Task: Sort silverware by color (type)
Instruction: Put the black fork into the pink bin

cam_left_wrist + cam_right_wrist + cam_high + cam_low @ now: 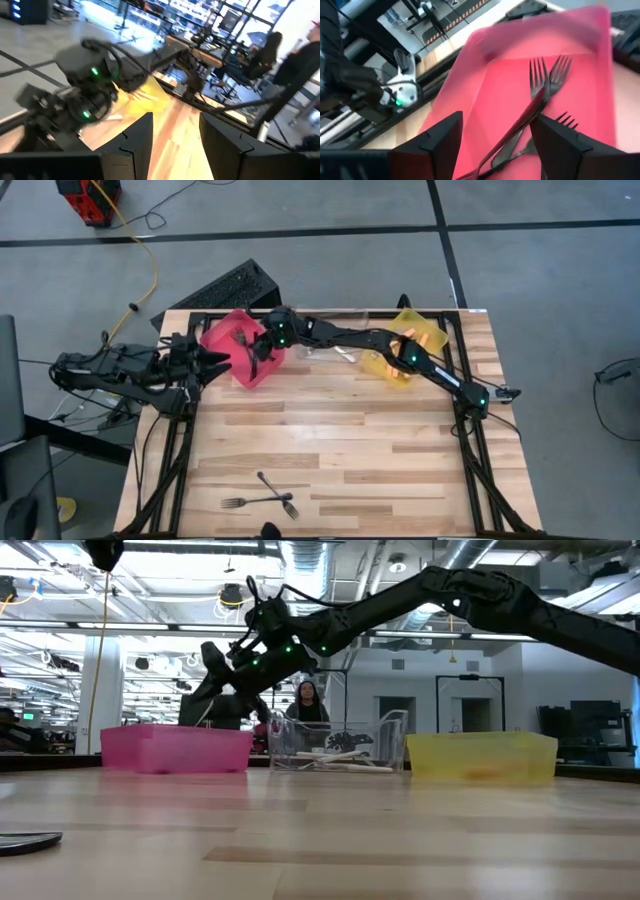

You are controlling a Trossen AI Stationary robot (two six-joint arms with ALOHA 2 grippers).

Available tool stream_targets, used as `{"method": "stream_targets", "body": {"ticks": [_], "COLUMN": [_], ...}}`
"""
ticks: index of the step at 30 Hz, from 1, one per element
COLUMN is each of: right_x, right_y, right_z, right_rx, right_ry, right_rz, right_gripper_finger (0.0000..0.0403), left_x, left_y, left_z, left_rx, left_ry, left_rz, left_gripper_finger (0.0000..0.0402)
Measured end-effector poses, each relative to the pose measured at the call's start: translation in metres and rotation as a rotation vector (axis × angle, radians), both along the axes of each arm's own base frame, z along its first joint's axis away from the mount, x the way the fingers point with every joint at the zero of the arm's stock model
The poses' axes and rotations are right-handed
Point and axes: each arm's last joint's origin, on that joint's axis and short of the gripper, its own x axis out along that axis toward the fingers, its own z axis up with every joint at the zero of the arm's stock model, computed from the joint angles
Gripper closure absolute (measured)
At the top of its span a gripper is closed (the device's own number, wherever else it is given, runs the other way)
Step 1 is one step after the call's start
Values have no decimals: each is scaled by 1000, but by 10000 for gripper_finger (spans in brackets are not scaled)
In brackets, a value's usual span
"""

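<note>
Trouble may come at eleven o'clock: right gripper [495, 142], released above red bin [580, 75], could snag dark forks [540, 95] withdrawing.

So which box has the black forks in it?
Look at the far edge of the wooden table, where three boxes sit in a row. It is the pink bin at the left end, under the right pincer. The others are clear and yellow; only this one is pink, with dark forks inside.
</note>
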Motion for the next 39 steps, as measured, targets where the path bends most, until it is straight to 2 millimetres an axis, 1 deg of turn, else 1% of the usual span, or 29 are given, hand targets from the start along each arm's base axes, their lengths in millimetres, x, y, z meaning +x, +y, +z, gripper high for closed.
{"method": "stream_targets", "body": {"ticks": [2,5,8,12,14,18,20,22,24,27,30,33,35,37,39], "right_x": [-3,-9,-15,-22,-26,-44,-58,-77,-99,-139,-175,-206,-226,-243,-257], "right_y": [-4,-11,-15,-9,-4,6,11,17,27,44,62,77,88,98,108], "right_z": [10,30,46,72,90,129,150,177,207,252,287,311,323,333,339], "right_rx": [-6,-24,-94,-256,-314,-445,-502,-539,-573,-622,-656,-672,-662,-650,-633], "right_ry": [-16,-55,-63,-44,-47,0,31,58,67,70,59,57,67,56,66], "right_rz": [-8,-22,-19,-31,-37,-44,-14,10,27,33,17,-12,-26,-43,-42], "right_gripper_finger": [144,144,144,143,143,143,143,143,143,143,143,143,143,143,143], "left_x": [0,0,0,0,0,0,2,4,10,22,39,56,63,66,67], "left_y": [-1,-2,-2,-2,-2,-4,-6,-7,-10,-16,-27,-43,-56,-71,-86], "left_z": [-1,-1,-1,-2,-3,-8,-10,-13,-14,-19,-28,-37,-43,-48,-54], "left_rx": [-6,-16,-18,-17,-18,-24,-43,-58,-71,-83,-99,-108,-117,-130,-132], "left_ry": [8,14,14,16,31,88,111,141,167,231,324,412,455,491,540], "left_rz": [-30,-57,-61,-62,-72,-145,-185,-224,-276,-366,-483,-606,-681,-737,-757], "left_gripper_finger": [258,258,258,258,258,258,258,258,258,259,259,258,258,258,258]}}
